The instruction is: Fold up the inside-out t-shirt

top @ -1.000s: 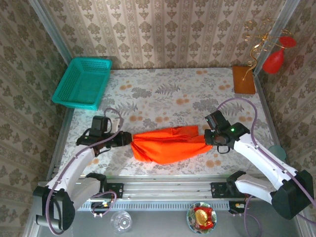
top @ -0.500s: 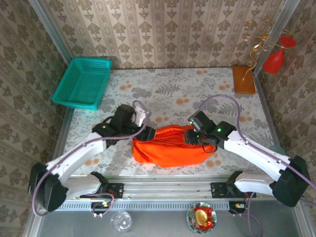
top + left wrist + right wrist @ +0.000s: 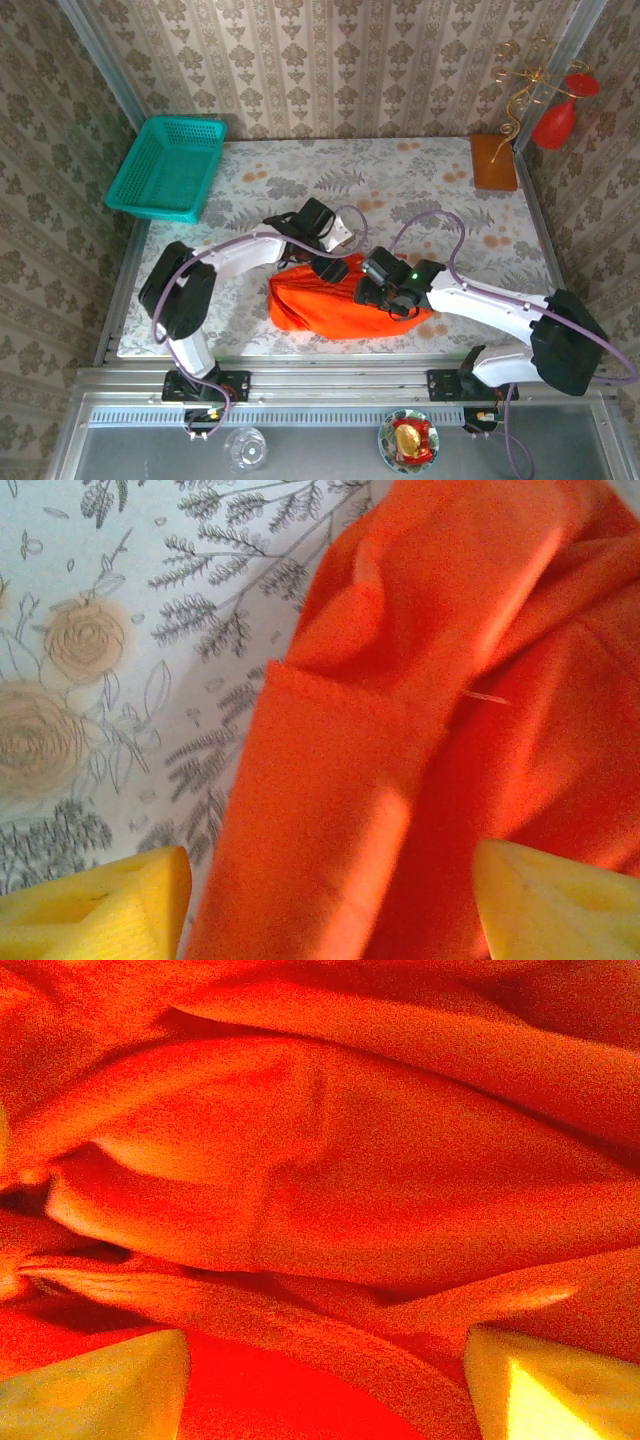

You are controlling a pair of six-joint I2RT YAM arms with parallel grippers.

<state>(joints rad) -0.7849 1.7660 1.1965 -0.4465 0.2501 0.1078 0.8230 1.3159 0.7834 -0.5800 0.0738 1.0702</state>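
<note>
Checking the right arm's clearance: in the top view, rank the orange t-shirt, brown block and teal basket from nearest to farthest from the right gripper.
1. t-shirt, on the table's near middle, directly under the right gripper.
2. brown block, at the far right corner.
3. teal basket, at the far left corner.

This is looking like a robot test booth dressed up as a home, not a lived-in room. Patterned wallpaper (image 3: pixel 330 60) is covering panels that are sitting in a bare metal frame (image 3: pixel 105 65), and a flowered cloth (image 3: pixel 420 170) is lying over the table. Two white robot arms (image 3: pixel 490 300) are standing on an aluminium rail (image 3: pixel 330 385) at the near edge. A teal basket (image 3: pixel 165 165), a red vase (image 3: pixel 555 122) and what may be a dish of sweets (image 3: pixel 408 440) are serving as homely props
</note>
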